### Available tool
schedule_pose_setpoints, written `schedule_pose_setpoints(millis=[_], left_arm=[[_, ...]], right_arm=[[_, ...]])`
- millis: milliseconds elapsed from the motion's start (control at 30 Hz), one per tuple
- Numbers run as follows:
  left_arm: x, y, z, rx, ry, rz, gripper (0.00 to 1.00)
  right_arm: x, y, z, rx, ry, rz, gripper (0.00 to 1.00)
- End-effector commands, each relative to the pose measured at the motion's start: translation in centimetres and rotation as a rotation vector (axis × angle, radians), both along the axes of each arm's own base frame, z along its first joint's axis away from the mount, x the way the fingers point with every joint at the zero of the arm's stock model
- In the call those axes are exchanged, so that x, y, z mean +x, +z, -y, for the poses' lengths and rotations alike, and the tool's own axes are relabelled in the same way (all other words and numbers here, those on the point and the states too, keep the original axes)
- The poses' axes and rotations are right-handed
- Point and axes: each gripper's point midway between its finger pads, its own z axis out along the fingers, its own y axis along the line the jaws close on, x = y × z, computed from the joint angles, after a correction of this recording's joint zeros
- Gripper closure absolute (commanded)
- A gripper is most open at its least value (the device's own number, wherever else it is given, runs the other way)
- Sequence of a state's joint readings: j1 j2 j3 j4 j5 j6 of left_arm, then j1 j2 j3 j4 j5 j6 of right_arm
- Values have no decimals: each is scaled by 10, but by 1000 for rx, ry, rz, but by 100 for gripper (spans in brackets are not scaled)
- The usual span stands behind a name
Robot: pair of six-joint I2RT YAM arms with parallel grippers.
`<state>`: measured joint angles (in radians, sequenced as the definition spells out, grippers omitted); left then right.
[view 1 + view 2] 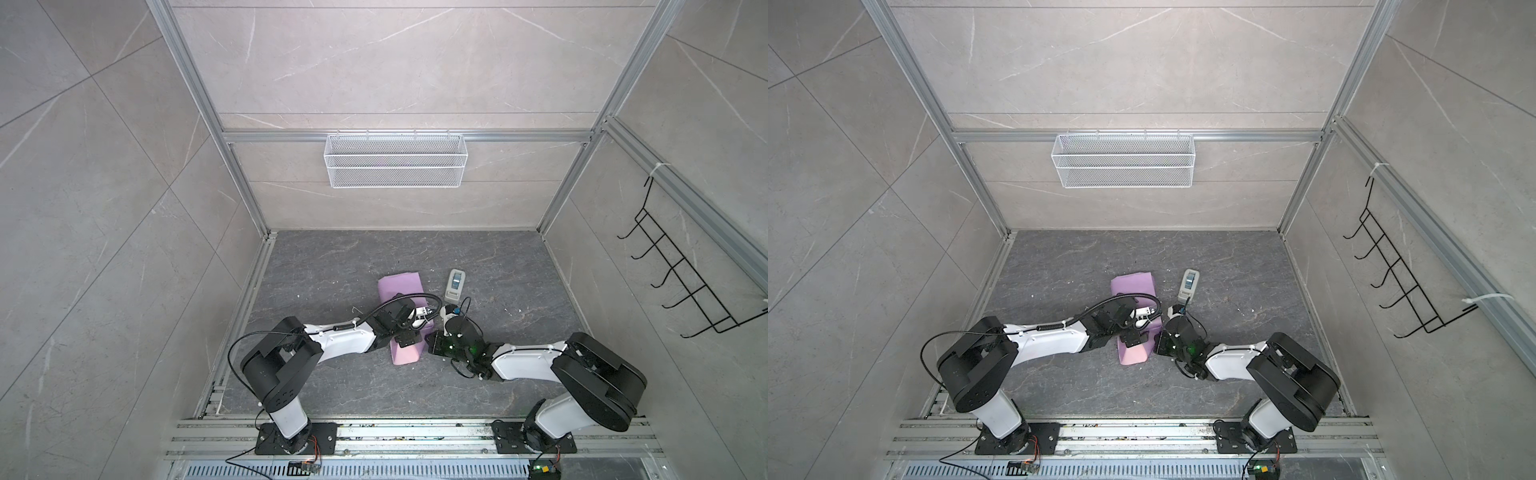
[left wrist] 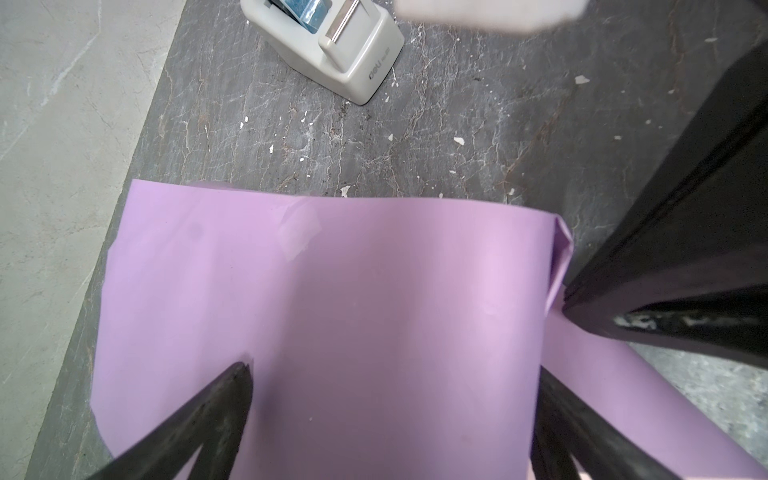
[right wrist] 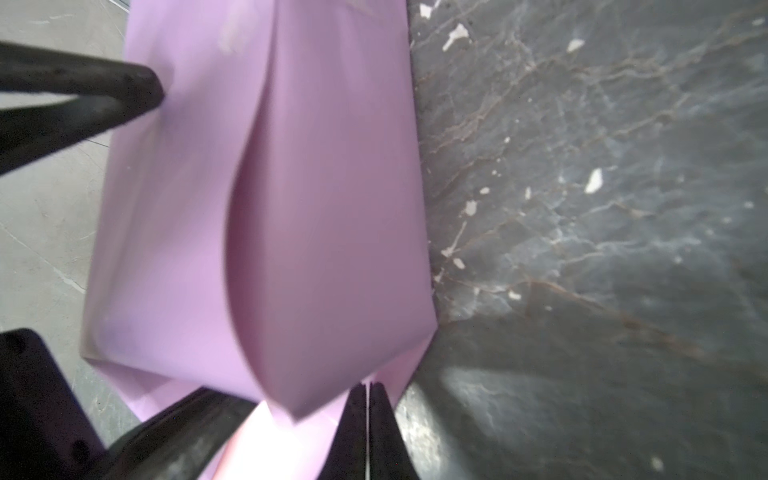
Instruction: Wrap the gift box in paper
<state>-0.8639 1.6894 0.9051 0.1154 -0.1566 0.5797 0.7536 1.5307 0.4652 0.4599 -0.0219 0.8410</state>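
Note:
The paper [image 1: 399, 286] [image 1: 1133, 284] lies folded over into a long lilac bundle on the dark floor, with pale pink showing at its near end. The gift box is hidden under it. My left gripper [image 1: 417, 318] [image 2: 395, 386] stands open above the bundle's middle, one fingertip on the lilac top face [image 2: 374, 291], the other down past its near edge. My right gripper [image 1: 428, 343] [image 3: 368, 392] is at the bundle's near right corner, shut on a thin edge of the paper [image 3: 324, 208]. In the left wrist view it shows as a black wedge [image 2: 665, 270] touching the paper's side fold.
A grey-white tape dispenser [image 1: 454, 284] [image 1: 1188, 284] [image 2: 328, 45] stands just right of the bundle's far end. A white wire basket [image 1: 395, 160] hangs on the back wall and a black hook rack [image 1: 681, 274] on the right wall. Small white scraps dot the floor.

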Motion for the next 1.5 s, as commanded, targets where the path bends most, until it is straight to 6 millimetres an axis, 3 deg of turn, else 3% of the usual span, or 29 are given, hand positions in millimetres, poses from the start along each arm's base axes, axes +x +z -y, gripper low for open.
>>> schedule_pose_setpoints(millis=[0,267,733,933,1133,1467], left_arm=[[1,-7,-5,26,6,6,1],[0,-7,-5,25,2,0,1],[0,-11,-7,49,-1,4,1],[1,-13,-9,58,-2,11,1],[1,-13,-9,57,0,12,1],[2,-13,-9,57,5,17,1]], right_arm=[[4,0,-4,-10,13,32,92],[6,-12,-10,10,17,17,92],[10,-18,-16,20,16,16,92],[6,-13,-9,5,13,28,92],[7,-4,-14,28,34,47,92],[-3,-30,-16,13,51,0,93]])
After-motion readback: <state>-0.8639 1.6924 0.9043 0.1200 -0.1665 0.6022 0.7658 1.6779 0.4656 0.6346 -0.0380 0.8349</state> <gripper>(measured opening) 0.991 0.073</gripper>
